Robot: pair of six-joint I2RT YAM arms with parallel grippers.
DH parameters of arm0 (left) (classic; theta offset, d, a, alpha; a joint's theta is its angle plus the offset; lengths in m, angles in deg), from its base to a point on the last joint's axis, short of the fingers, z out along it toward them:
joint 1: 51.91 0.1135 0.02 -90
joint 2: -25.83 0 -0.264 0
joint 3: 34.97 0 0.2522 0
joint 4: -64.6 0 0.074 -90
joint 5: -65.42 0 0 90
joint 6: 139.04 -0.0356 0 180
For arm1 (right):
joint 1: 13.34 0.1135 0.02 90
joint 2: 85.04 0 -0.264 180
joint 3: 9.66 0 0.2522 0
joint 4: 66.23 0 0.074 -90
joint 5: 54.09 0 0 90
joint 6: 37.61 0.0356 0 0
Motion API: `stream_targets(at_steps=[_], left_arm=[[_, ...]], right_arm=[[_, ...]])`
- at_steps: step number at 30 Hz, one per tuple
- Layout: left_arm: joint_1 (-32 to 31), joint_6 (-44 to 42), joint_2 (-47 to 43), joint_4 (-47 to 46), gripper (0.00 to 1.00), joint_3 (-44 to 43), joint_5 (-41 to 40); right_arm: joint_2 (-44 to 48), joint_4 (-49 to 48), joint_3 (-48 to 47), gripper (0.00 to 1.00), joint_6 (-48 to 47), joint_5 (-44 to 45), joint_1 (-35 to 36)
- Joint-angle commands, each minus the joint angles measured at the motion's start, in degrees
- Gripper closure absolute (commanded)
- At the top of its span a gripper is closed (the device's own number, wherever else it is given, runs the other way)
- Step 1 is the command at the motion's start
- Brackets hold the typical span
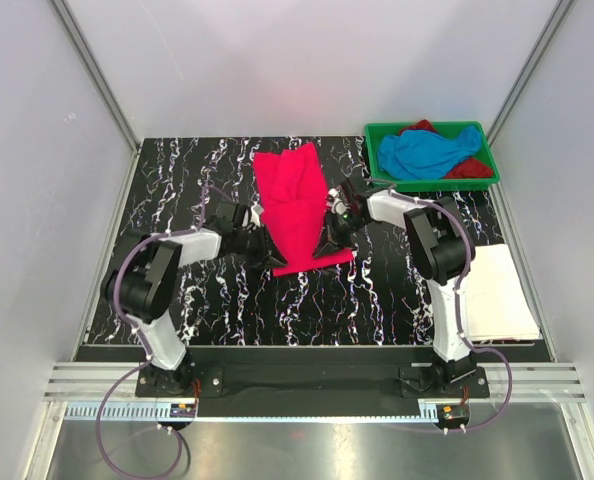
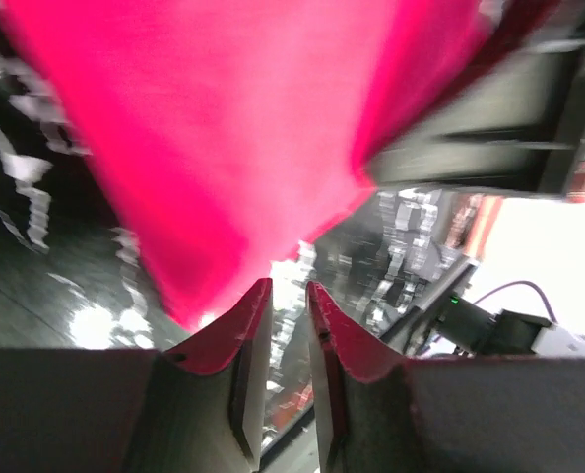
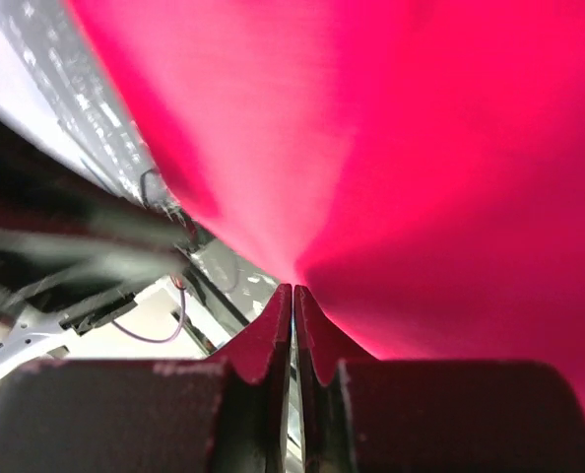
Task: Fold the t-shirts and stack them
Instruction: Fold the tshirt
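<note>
You're mid-fold on the hot pink t-shirt, held up left of the green tray: the right gripper pinches it, the left gripper sits narrowly apart at its edge with the hold unclear, so the next move is probably to carry both sides over together.

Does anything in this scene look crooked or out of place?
The hot pink t-shirt lies slanted in the middle of the table, its near edge sticking out rightward unevenly; the right claw is shut on it. In the green tray, the sky blue t-shirt and dark red t-shirt are heaped, crumpled.
</note>
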Motion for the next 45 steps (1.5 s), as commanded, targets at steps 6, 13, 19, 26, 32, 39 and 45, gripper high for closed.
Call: stream_targets(at_steps=[6,13,19,26,32,39,45], left_arm=[[0.7,-1.6,9.9,-3.4,0.82,-0.2,0.6],[3.3,-2.9,2.8,1.2,0.73,-5.3,1.3],[9.0,-1.7,8.3,-0.9,0.7,-14.6,6.6],[13.5,-5.4,16.9,1.6,0.58,-25.9,0.7],[13.4,-8.2,20.1,4.2,0.56,-31.6,-3.5],[12.8,-8.4,21.9,4.3,0.56,-31.2,-3.5],[12.1,-7.2,23.6,3.2,0.58,-31.9,-2.7]], right_arm=[[3.0,-3.8,9.8,0.91,-3.6,-0.6,-6.5],[5.7,2.1,2.3,0.91,-5.8,2.9,-6.8],[-0.8,3.2,-12.6,0.86,-3.9,2.0,-6.8],[-9.8,7.3,-28.2,0.43,-4.7,8.8,-8.1],[-15.4,16.6,-41.1,0.36,-14.0,17.6,-9.7],[-20.0,18.5,-48.9,0.38,-17.7,20.9,-10.2],[-22.5,18.0,-52.0,0.49,-16.8,18.7,-10.4]])
